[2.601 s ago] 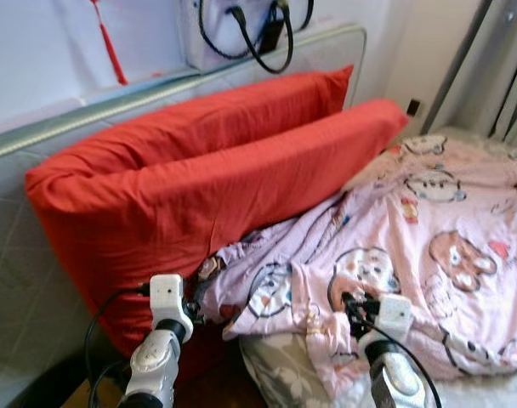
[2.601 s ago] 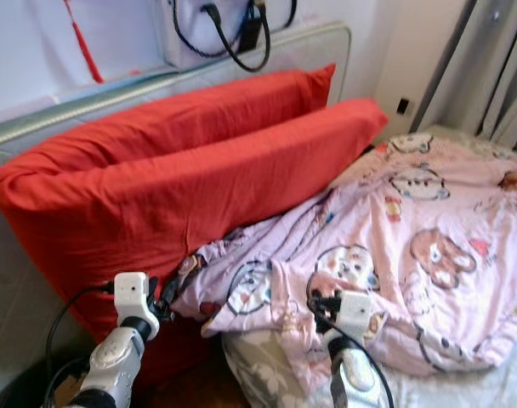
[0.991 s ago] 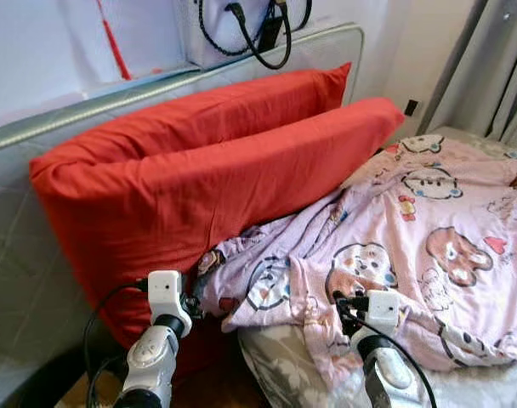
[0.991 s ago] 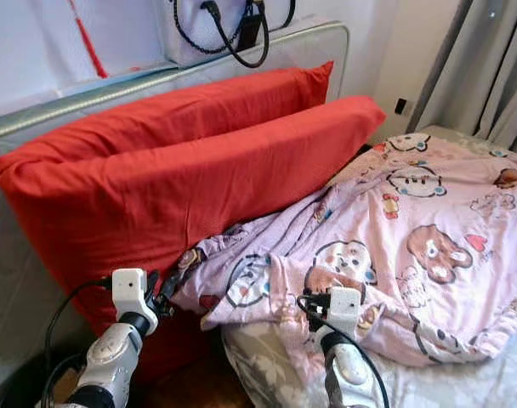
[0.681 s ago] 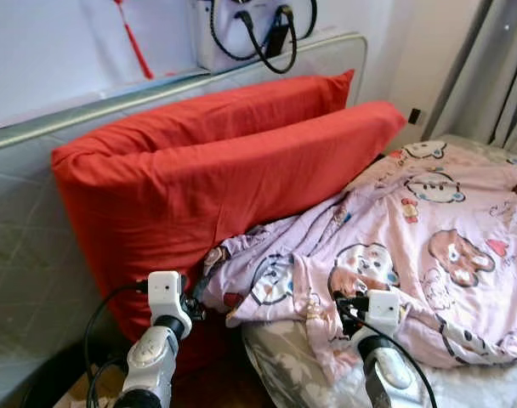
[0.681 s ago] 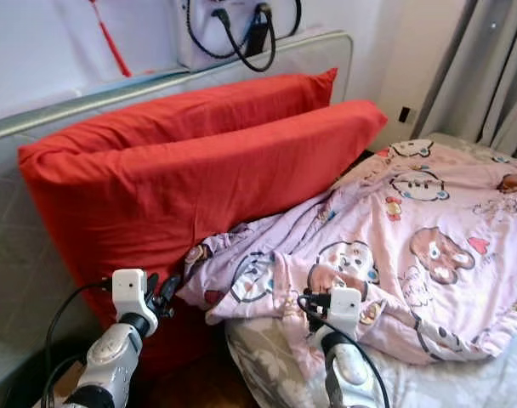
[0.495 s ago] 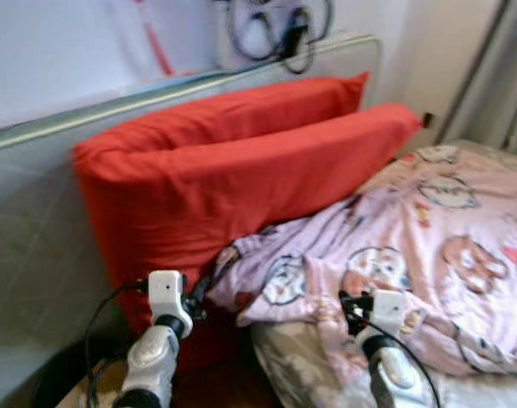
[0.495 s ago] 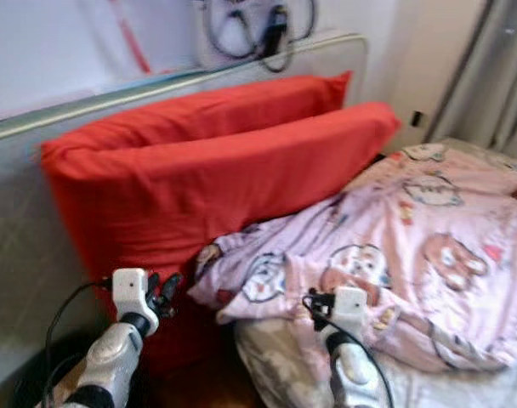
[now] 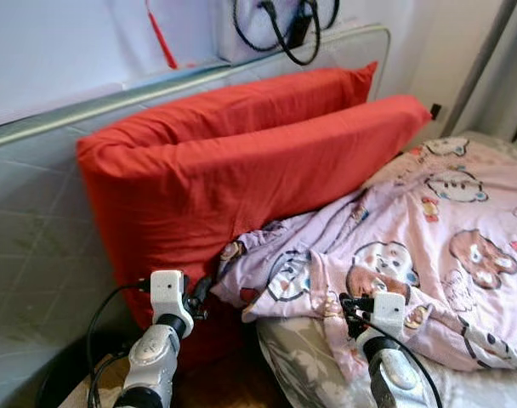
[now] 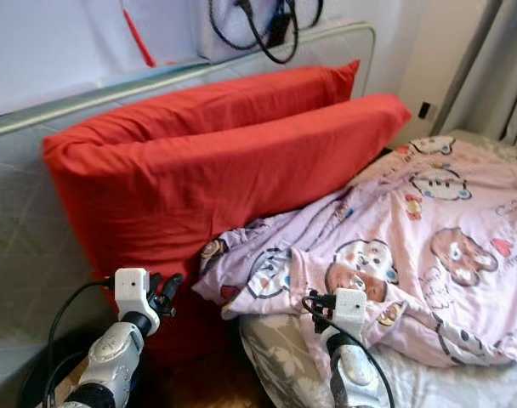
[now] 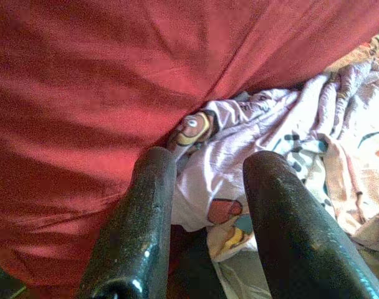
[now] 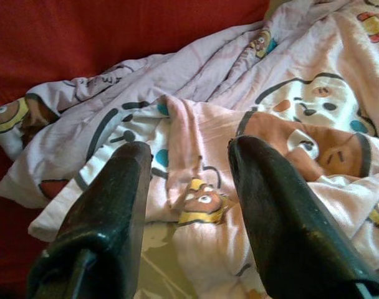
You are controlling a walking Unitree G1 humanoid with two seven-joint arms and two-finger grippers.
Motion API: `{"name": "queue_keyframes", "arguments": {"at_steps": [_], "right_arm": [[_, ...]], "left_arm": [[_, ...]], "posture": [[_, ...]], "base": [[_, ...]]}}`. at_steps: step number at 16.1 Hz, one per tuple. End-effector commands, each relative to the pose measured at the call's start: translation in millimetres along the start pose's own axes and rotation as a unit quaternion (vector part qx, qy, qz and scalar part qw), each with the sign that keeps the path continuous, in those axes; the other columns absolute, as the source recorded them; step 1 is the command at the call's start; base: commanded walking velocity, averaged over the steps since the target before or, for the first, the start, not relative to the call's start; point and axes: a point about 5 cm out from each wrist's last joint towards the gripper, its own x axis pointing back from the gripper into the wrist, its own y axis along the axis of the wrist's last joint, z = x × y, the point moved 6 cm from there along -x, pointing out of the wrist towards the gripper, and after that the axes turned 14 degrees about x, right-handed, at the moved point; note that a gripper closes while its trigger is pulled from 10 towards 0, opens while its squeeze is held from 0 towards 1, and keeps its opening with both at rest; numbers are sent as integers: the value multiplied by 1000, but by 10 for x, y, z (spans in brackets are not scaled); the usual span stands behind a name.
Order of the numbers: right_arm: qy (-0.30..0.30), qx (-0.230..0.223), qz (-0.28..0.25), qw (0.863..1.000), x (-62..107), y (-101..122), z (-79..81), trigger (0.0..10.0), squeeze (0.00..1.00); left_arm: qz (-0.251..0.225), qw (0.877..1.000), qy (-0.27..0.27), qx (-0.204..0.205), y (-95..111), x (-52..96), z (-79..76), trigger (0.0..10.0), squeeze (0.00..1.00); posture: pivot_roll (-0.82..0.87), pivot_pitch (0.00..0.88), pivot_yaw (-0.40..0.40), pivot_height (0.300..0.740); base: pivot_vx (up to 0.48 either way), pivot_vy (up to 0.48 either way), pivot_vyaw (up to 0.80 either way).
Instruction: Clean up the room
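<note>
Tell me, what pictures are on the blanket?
The blanket is pale pink with cartoon animal faces, like bears; the left eye view shows it best.

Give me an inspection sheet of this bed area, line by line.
Surface: bed, grey flowered sheet exposed at the near corner.
Job's things: pink cartoon blanket lies crumpled, one corner bunched against the red pillows, which lean on the headboard.
Clutter: nothing seen.
Grippers: left gripper open, close to the blanket corner; right gripper open above a blanket fold. Neither holds anything.
Cables: black cable loops from the left wrist.
Surroundings: white box with black cables above the headboard; curtain on the right.
</note>
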Motion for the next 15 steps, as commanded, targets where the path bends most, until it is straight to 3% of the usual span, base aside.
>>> {"name": "queue_keyframes", "arguments": {"at_steps": [1, 6, 9, 15], "right_arm": [[-2, -8, 16, 1000, 19, -74, 26, 10000, 0], [-37, -11, 51, 998, 32, -179, -104, 10000, 0], [-29, 8, 42, 999, 14, -133, -78, 10000, 0], [-27, 7, 51, 998, 15, -160, -45, 10000, 0]], "left_arm": [[-2, 1000, 6, -3, 31, -1, 44, 10000, 0], [0, 1000, 4, -3, 27, -4, 35, 10000, 0], [0, 1000, 2, -4, 30, -12, 20, 10000, 0], [-6, 1000, 0, -6, 63, -27, 4, 10000, 0]], "posture": [[17, 0, 9, 680], [18, 0, 10, 675], [16, 0, 11, 650], [21, 0, 13, 650]], "base": [[0, 0, 0], [0, 0, 0], [0, 0, 0], [0, 0, 0]]}}
